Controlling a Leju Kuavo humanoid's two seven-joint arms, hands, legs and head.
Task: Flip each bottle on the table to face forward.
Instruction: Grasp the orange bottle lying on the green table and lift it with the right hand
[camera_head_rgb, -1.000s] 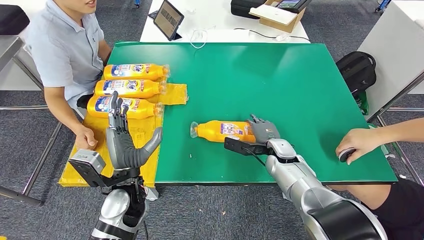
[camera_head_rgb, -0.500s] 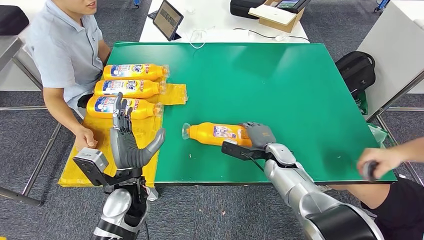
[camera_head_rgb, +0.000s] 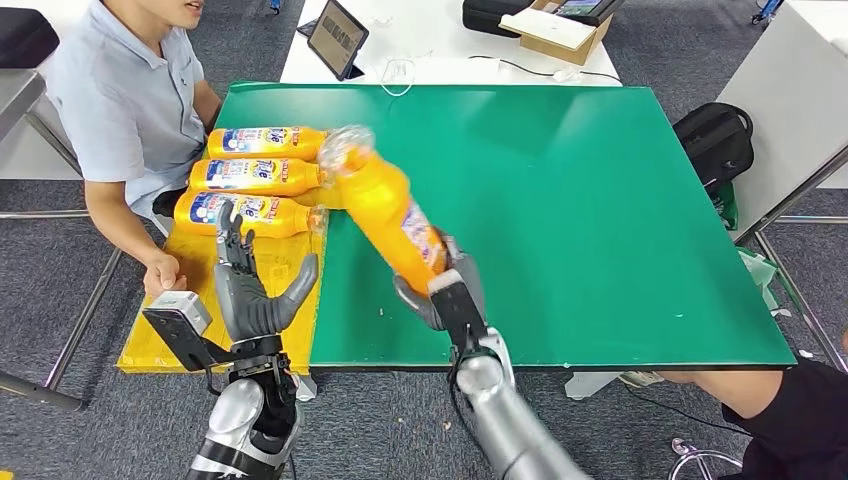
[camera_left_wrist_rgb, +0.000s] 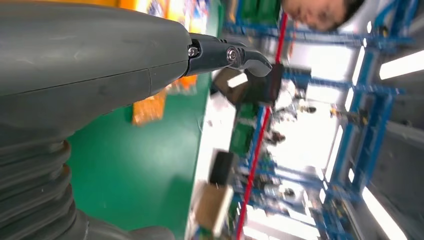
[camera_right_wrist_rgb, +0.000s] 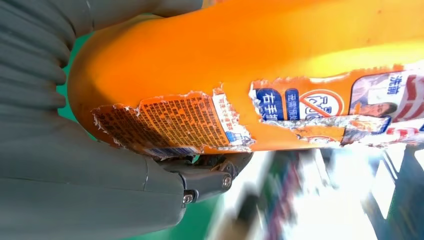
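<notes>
Head view: right hand (camera_head_rgb: 447, 292) grips the base end of an orange bottle (camera_head_rgb: 392, 213), lifted off the green table (camera_head_rgb: 600, 200) and tilted with its clear cap end up toward the table's left side. Judged reason: holding it by the base leaves the body free to turn so the label can face forward before it is set down. Three bottles (camera_head_rgb: 262, 175) lie side by side on a yellow mat (camera_head_rgb: 185, 300) at the table's left edge, labels up, caps pointing toward the table's middle; they look already done, so the lifted one probably goes with them. The raised cap end overlaps the far bottle of that row in this picture; I cannot tell if they touch. Left hand (camera_head_rgb: 252, 287) stands upright over the mat near the table's near-left corner, fingers apart, holding nothing, likely parked ready to receive or steady the bottle. A person (camera_head_rgb: 130, 110) sits at the table's left side, one hand on the mat.

Left wrist view: left hand (camera_left_wrist_rgb: 90, 55) is empty, with a dark fingertip stretched out; green table behind it.

Right wrist view: right hand (camera_right_wrist_rgb: 75, 165) wraps under the bottle (camera_right_wrist_rgb: 260, 65); a torn label faces the camera, so grip is on bare plastic and label edge.
</notes>
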